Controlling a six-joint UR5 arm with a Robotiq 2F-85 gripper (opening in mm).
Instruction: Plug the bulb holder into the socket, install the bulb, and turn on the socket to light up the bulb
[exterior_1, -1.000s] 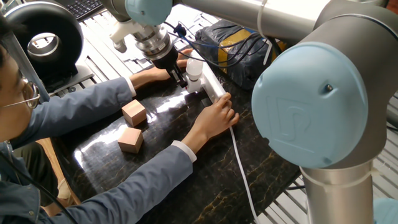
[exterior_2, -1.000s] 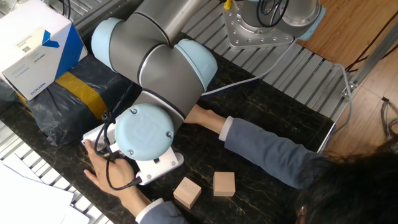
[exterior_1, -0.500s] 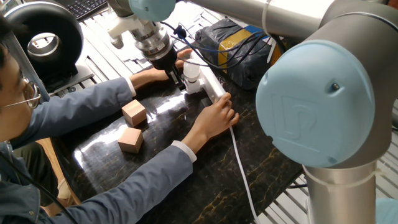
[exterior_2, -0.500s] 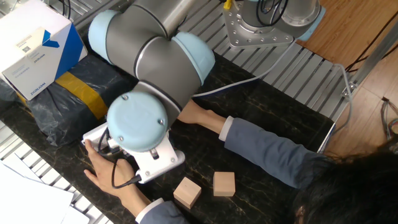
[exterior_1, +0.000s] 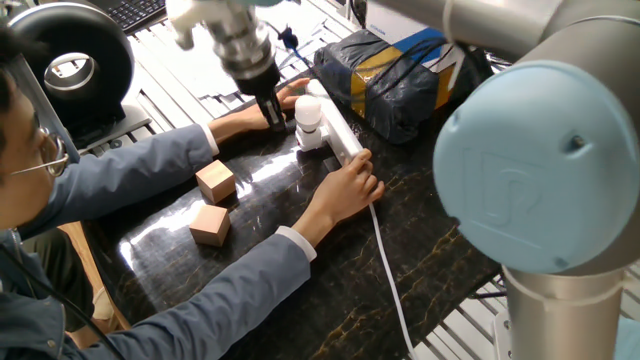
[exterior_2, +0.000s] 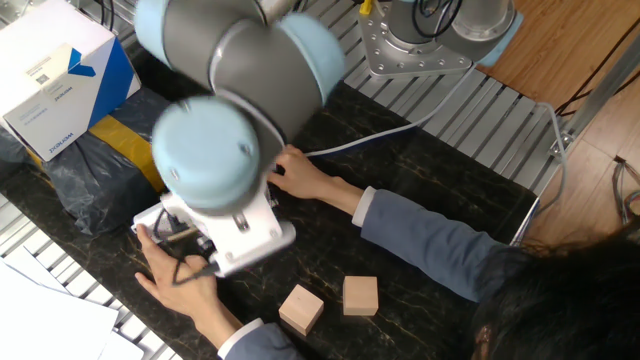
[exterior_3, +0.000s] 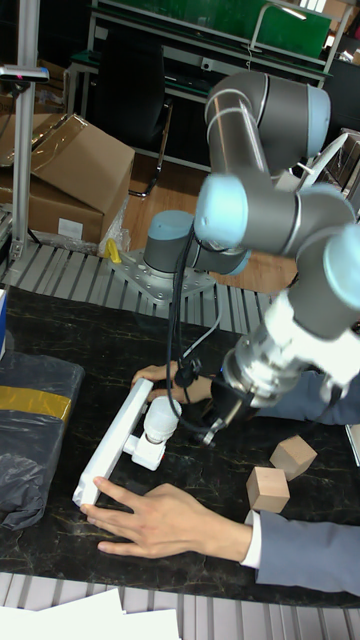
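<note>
The white socket (exterior_1: 338, 135) lies on the dark table, also visible in the tall fixed view as the socket (exterior_3: 112, 445). The bulb holder (exterior_1: 312, 138) is plugged into it, and the bulb (exterior_1: 308, 110) stands upright in the holder. From the tall fixed view, the bulb (exterior_3: 160, 418) sits on the bulb holder (exterior_3: 146, 453). My gripper (exterior_1: 273, 112) hangs just left of the bulb, apart from it, its dark fingers together and empty; it shows again as the gripper (exterior_3: 213, 427). A person's hand (exterior_1: 350, 185) steadies the socket. The arm hides the bulb in the other fixed view.
A second hand (exterior_1: 290, 95) rests behind the gripper. Two wooden blocks (exterior_1: 215, 181) (exterior_1: 210, 225) sit at the left. A dark wrapped box with yellow tape (exterior_1: 385, 75) stands beyond the socket. The socket's white cable (exterior_1: 390, 280) runs toward the front edge.
My gripper has drawn back to the left and slightly up, away from the bulb. The bulb, holder, socket and hands stay where they were.
</note>
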